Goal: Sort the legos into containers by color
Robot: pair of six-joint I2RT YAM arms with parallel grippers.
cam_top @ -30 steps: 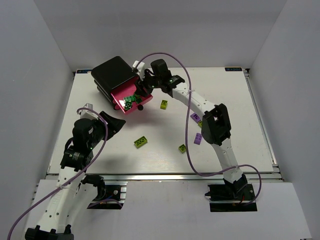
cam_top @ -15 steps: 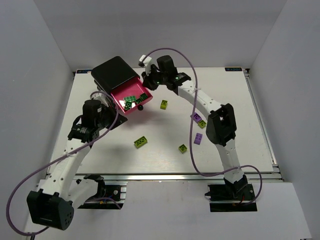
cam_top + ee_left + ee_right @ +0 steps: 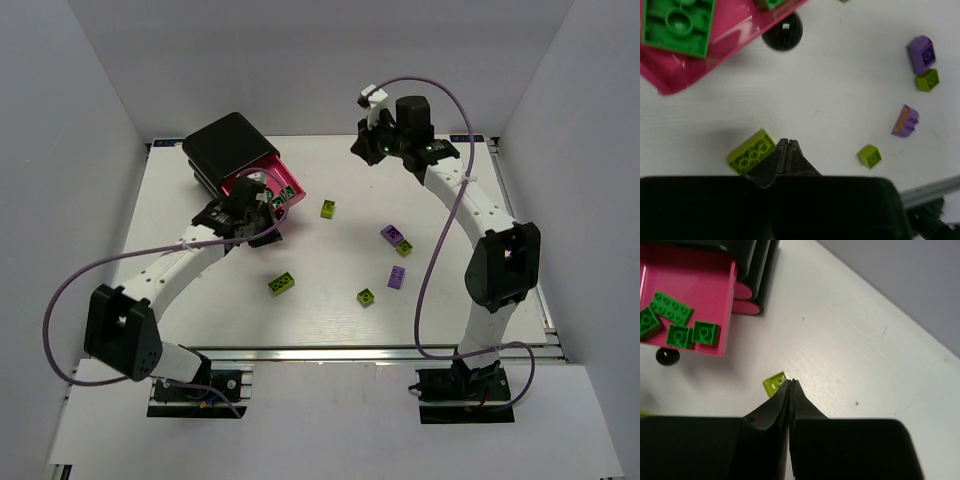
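Note:
The black cabinet (image 3: 230,148) stands at the back left with its top pink drawer (image 3: 285,180) pulled out. Several dark green legos (image 3: 672,310) lie in that drawer (image 3: 690,275). My left gripper (image 3: 262,212) hovers at the drawer's front, shut and empty, its tips (image 3: 785,142) just right of a lime brick (image 3: 750,152) and below the black knob (image 3: 782,35). My right gripper (image 3: 360,150) hangs raised at the back centre, shut and empty. In its wrist view the tips (image 3: 791,382) partly cover a small lime brick (image 3: 774,382).
Loose on the table are lime bricks (image 3: 328,208), (image 3: 282,284), (image 3: 366,297), (image 3: 405,247) and purple bricks (image 3: 390,234), (image 3: 397,277). Two lower pink drawers (image 3: 745,297) are pushed in. White walls stand round the table's sides and back.
My left arm swung from the left down to the drawer's front and its jaws shut. My right arm pulled back from the drawer to the back centre and also shut.

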